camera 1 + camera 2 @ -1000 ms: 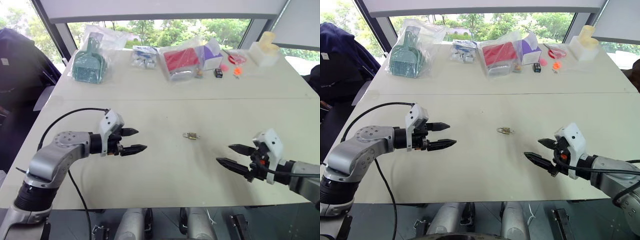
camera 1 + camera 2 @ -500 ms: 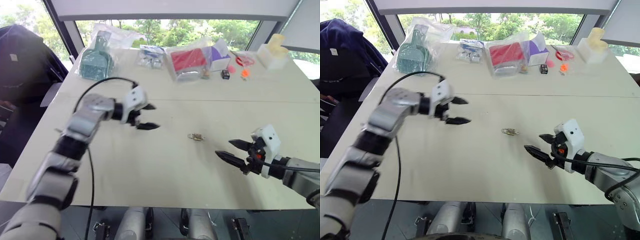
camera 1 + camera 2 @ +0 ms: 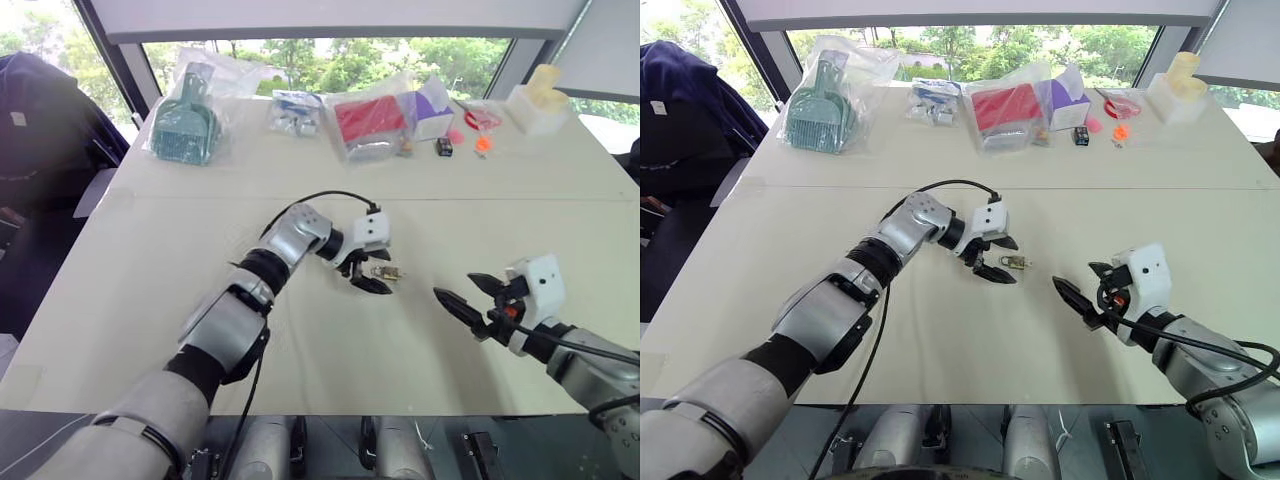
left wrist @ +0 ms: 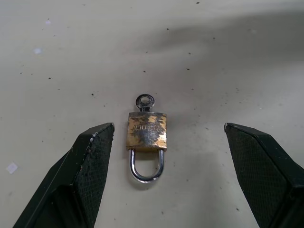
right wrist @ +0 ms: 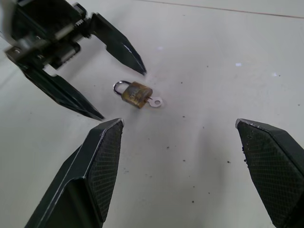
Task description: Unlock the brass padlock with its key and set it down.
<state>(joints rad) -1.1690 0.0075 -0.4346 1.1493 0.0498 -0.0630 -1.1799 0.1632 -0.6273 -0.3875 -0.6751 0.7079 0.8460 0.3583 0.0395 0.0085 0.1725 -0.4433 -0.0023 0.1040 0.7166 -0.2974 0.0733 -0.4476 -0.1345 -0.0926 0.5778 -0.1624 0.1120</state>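
Your brass padlock [image 4: 147, 129] lies flat on the pale bench [image 3: 300, 340], near the middle, with its key [image 4: 145, 100] sticking out of the body on the side away from the silvery shackle [image 4: 146, 167]. The shackle looks closed into the body.

Your left gripper [image 3: 372, 275] reaches across from the left and hangs just over the padlock, jaws spread wide with one finger on each side of it. The left wrist view shows clear bench between each finger and the brass body, so nothing is gripped.

Your right gripper [image 3: 470, 294] sits to the right of the padlock, a little nearer to you, pointing left toward it. Its fingers are also wide apart and hold nothing.

Along the far edge of the bench you have a row of bagged goods: a green scoop in a bag [image 3: 182, 128] at the far left, a red packet in plastic [image 3: 365, 120] near the middle, and a pale block [image 3: 538, 100] at the far right.
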